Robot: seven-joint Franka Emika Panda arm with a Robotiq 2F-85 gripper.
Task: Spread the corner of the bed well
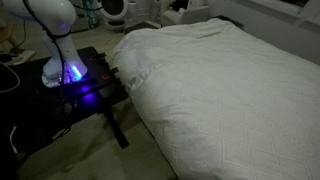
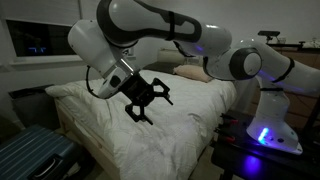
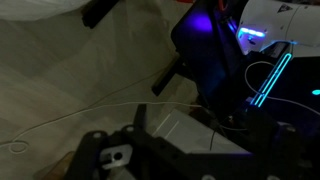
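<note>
The bed (image 1: 240, 100) is wide, with a white quilted cover, and shows in both exterior views (image 2: 110, 135). The puffy, wrinkled duvet corner (image 1: 132, 62) lies at the bed's edge next to the black table. In an exterior view my black gripper (image 2: 148, 100) hangs in the air above the bed with its fingers spread and nothing between them. In the wrist view the gripper (image 3: 185, 135) is dark at the bottom and looks down on the floor and the table. A bit of white duvet (image 3: 40, 8) shows at the top left.
The robot base (image 1: 62, 60) stands on a small black table (image 1: 95, 85) with a blue light, close against the bed. A thin cable (image 3: 80, 115) lies on the beige floor. A dark suitcase (image 2: 30, 155) stands by the bed. A pillow (image 2: 195, 72) lies at the head.
</note>
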